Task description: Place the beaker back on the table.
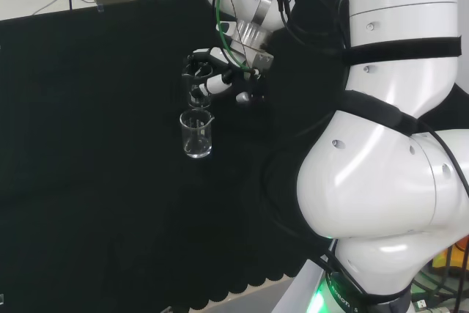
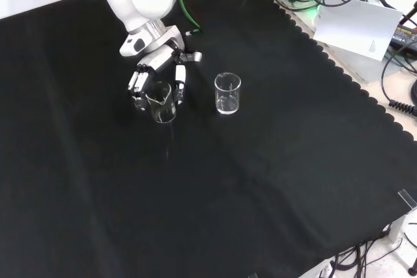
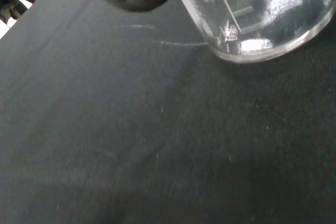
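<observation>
A clear glass beaker (image 2: 162,103) sits between the fingers (image 2: 178,81) of the black and white hand (image 2: 158,63), which curl round its sides. The head view has this beaker (image 1: 196,87) just left of the hand (image 1: 223,71), low over the black cloth. From the wrist, its base (image 3: 262,22) with printed marks looks close to the cloth, and I cannot tell whether it touches. It looks empty.
A second clear beaker (image 2: 228,92) stands upright on the cloth to the right of the held one in the front view, and in front of it in the head view (image 1: 196,134). The cloth's scalloped edge (image 2: 339,69) runs along the front view's right.
</observation>
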{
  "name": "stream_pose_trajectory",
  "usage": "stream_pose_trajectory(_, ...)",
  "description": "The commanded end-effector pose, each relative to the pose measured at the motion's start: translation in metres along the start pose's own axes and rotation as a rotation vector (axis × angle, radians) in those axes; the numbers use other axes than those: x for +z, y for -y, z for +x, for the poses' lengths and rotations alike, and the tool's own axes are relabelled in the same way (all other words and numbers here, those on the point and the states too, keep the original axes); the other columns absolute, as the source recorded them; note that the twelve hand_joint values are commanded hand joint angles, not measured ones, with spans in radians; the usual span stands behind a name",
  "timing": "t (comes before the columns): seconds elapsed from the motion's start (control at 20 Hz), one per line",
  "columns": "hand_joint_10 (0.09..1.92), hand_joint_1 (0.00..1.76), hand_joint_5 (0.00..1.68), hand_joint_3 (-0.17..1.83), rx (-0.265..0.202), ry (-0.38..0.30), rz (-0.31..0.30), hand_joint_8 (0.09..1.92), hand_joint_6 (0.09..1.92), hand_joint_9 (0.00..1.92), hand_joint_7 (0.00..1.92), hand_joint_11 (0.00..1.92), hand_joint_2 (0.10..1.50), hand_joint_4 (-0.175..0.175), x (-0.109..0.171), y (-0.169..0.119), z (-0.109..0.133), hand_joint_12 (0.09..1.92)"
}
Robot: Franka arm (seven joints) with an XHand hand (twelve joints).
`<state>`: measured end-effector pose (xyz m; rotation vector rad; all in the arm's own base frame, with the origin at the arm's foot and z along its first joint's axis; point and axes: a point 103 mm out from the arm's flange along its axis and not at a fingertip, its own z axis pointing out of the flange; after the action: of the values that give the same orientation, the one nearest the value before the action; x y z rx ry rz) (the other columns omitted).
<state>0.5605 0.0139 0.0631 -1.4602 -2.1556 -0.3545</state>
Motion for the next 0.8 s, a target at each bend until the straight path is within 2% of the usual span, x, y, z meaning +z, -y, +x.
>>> stream_pose_trajectory(0.05, 0.09, 0.92, 0.36, -0.17, -0.006, 0.038, 0.063, 0.69, 0.42, 0.78, 0.32, 0.25, 0.94, -0.046, -0.013, 0.012, 0.002, 1.33)
stream_pose_trajectory(0.25, 0.09, 0.91, 0.35, -0.17, 0.015, 0.062, 0.058, 0.69, 0.34, 0.72, 0.27, 0.2, 0.91, -0.046, -0.023, 0.022, 0.008, 1.36)
stream_pose_trajectory(0.45, 0.09, 0.89, 0.34, -0.17, 0.058, 0.075, 0.021, 0.69, 0.26, 0.65, 0.21, 0.13, 0.89, -0.045, -0.05, 0.043, 0.022, 1.4)
stream_pose_trajectory(0.6, 0.09, 0.84, 0.31, -0.17, 0.088, 0.131, -0.018, 0.69, 0.19, 0.57, 0.15, 0.08, 0.9, -0.042, -0.073, 0.067, 0.043, 1.44)
stream_pose_trajectory(0.8, 0.09, 0.8, 0.28, -0.17, 0.179, 0.145, -0.085, 0.68, 0.11, 0.53, 0.1, 0.05, 0.91, -0.037, -0.103, 0.11, 0.067, 1.47)
